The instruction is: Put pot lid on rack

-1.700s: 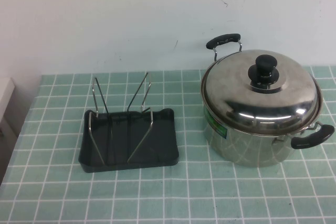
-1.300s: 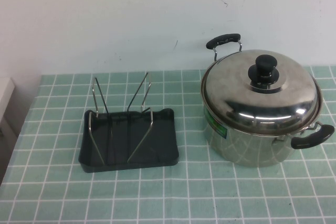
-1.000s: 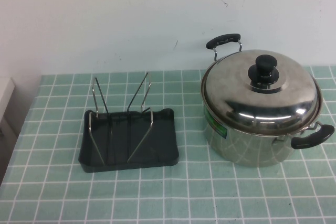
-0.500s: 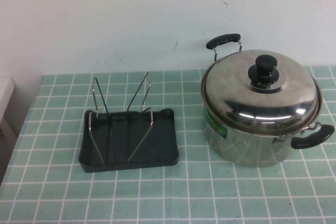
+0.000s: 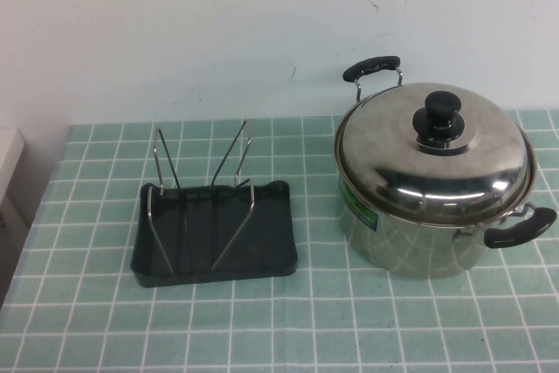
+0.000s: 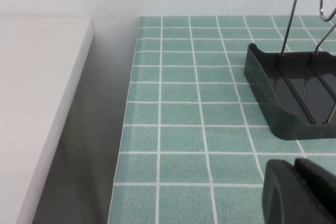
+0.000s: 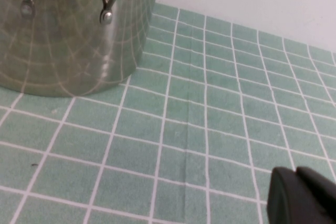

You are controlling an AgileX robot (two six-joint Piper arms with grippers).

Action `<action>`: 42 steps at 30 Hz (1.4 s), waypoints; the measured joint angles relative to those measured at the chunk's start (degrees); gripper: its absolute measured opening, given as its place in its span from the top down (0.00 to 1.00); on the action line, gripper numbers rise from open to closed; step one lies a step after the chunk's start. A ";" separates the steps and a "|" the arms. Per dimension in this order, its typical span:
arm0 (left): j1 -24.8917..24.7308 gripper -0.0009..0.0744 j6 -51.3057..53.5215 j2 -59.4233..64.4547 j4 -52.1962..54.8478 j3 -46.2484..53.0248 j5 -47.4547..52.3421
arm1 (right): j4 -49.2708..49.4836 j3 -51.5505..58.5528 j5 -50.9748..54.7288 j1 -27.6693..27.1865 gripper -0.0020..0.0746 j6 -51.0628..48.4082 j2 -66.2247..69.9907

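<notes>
The shiny steel pot lid [image 5: 434,153] with a black knob [image 5: 445,113] sits on the steel pot [image 5: 419,242] at the right of the table. The black rack [image 5: 214,233] with wire loops stands at centre left, empty. Neither arm shows in the high view. My left gripper [image 6: 296,169] is shut and empty, low over the cloth near the rack's corner [image 6: 273,98]. My right gripper [image 7: 296,174] is shut and empty, over the cloth beside the pot's wall [image 7: 68,40]; the lid is out of that view.
A green tiled cloth [image 5: 314,321] covers the table. A white wall stands behind. A white ledge [image 6: 37,93] runs along the table's left edge with a gap between. The pot has two black handles [image 5: 521,229].
</notes>
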 joint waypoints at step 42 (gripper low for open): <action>0.00 0.99 0.00 0.00 0.12 0.00 0.04 | -0.58 0.00 -0.22 0.00 0.98 -1.21 0.00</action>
